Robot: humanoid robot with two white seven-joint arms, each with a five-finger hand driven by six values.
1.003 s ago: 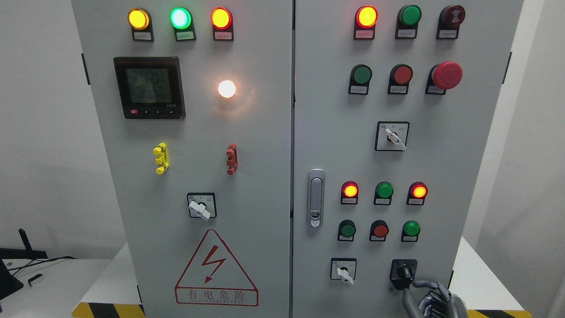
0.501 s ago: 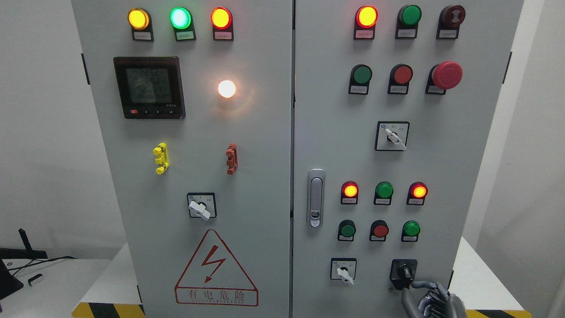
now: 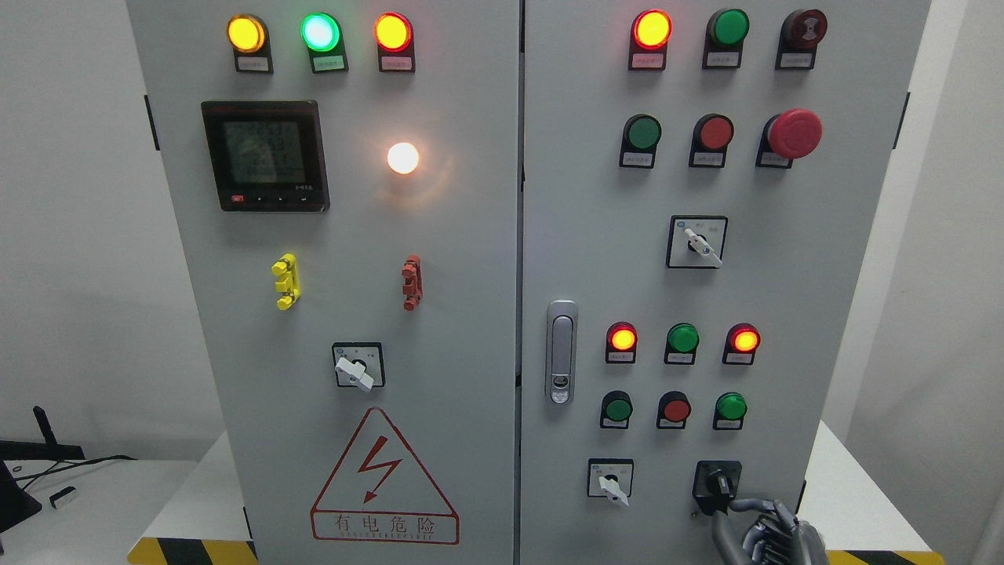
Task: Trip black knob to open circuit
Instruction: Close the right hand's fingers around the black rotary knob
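Observation:
The black knob point(image 3: 716, 483) sits on a black square plate at the lower right of the grey cabinet's right door point(image 3: 596, 259). Its handle points up and a little to the left. My right hand point(image 3: 762, 534) comes up from the bottom edge just below and right of the knob. Its fingers point(image 3: 751, 504) are loosely bent, with one fingertip reaching to the plate's lower right corner. The thumb stands up below the plate. The hand holds nothing, and I cannot tell if the fingertip touches the plate. My left hand is out of view.
A white selector switch point(image 3: 610, 480) sits left of the knob. Above are green and red push buttons point(image 3: 674, 409) and lit indicator lamps point(image 3: 682, 338). The door latch point(image 3: 560, 351) is at the door's left edge. A red emergency button point(image 3: 794, 133) is at the upper right.
My right hand has shifted very slightly to the left at the bottom edge. The knob and the lamps look the same.

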